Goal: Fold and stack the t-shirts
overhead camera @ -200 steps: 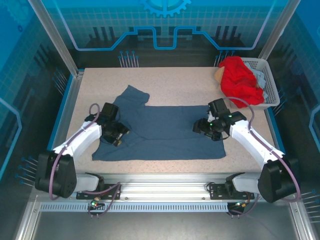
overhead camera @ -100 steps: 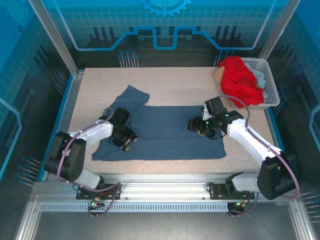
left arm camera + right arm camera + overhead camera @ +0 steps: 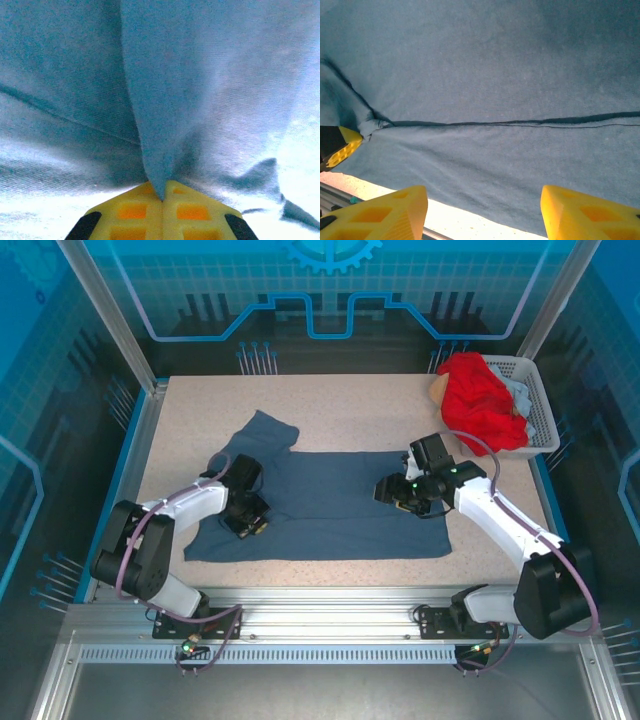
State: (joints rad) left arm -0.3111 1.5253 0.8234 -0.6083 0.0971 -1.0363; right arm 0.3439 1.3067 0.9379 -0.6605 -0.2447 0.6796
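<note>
Nearest, slate-blue t-shirt [image 3: 330, 505]: spread flat on the table [image 3: 340, 410], hem toward the right, one sleeve pointing far-left.
Left gripper [image 3: 162, 192]: on the shirt's left part, fingers pressed together on a raised pinch of blue cloth.
Right gripper [image 3: 482, 189]: over the shirt's right part, fingers apart above flat cloth; contact cannot be told.
Red t-shirt [image 3: 480, 405]: bunched, spilling over the left rim of the white basket [image 3: 543, 390] at the far right corner.
</note>
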